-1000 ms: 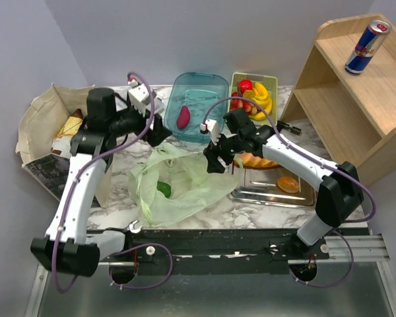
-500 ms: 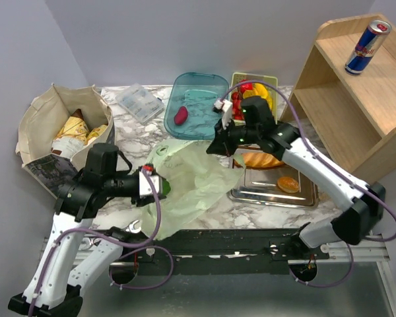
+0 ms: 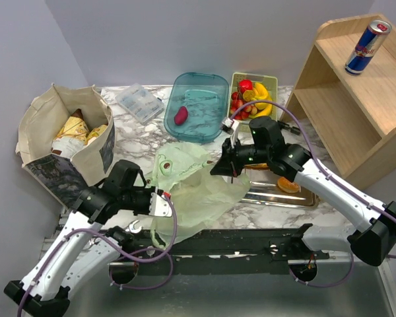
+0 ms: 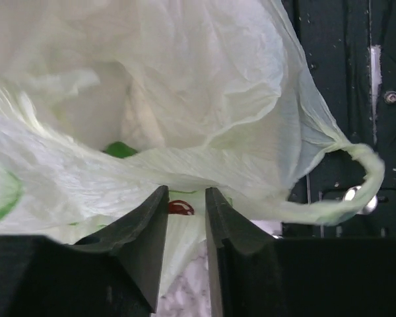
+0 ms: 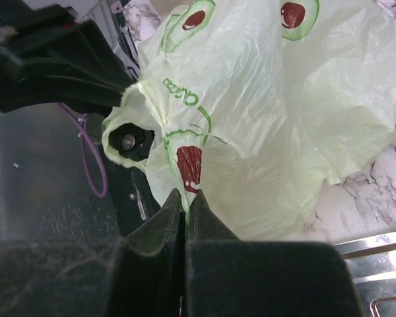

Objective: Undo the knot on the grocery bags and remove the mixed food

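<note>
Green bag [image 3: 198, 188] looks untied, pepper [image 4: 121, 149] inside; right hand [image 5: 185, 195] pinches its edge; whether my left hand [image 4: 186, 195] grips I cannot tell; nine-o'clock tote [image 3: 37, 116] unemptied.

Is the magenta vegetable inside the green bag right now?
No, in the top view the magenta vegetable lies in the teal tray, well apart from the green bag.

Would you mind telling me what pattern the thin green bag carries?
The bag shows avocado halves with dark red pits; clearest in the right wrist view.
</note>
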`<move>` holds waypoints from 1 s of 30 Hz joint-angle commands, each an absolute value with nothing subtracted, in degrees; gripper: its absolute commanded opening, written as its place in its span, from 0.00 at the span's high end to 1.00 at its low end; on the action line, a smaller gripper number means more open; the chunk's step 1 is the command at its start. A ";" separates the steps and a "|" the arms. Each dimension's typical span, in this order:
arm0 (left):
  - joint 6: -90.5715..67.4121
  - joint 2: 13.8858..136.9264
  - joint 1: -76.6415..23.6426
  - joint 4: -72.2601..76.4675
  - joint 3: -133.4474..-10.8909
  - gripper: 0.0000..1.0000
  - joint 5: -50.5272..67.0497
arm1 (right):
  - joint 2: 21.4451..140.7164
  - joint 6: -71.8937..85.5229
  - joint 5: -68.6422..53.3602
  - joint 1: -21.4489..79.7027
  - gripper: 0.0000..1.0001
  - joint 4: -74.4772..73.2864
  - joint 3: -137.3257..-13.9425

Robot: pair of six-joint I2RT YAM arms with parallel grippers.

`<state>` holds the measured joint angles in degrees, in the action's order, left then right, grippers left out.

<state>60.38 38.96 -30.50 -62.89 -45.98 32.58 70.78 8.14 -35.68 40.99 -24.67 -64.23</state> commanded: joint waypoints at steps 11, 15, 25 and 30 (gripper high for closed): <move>36.44 52.33 -52.76 -50.59 -66.83 0.57 34.20 | 78.13 16.93 -31.76 41.23 0.99 -19.97 -68.26; 36.47 62.23 -53.39 -51.15 -64.70 0.57 27.65 | 76.25 16.38 -30.05 41.21 0.99 -20.98 -67.26; 42.85 66.87 -37.52 -39.28 -49.05 0.48 9.06 | 72.43 12.78 -26.56 40.56 0.99 -24.50 -63.94; 50.48 66.51 -36.56 -35.25 -45.15 0.22 6.90 | 72.89 12.57 -27.14 40.50 0.99 -24.37 -63.37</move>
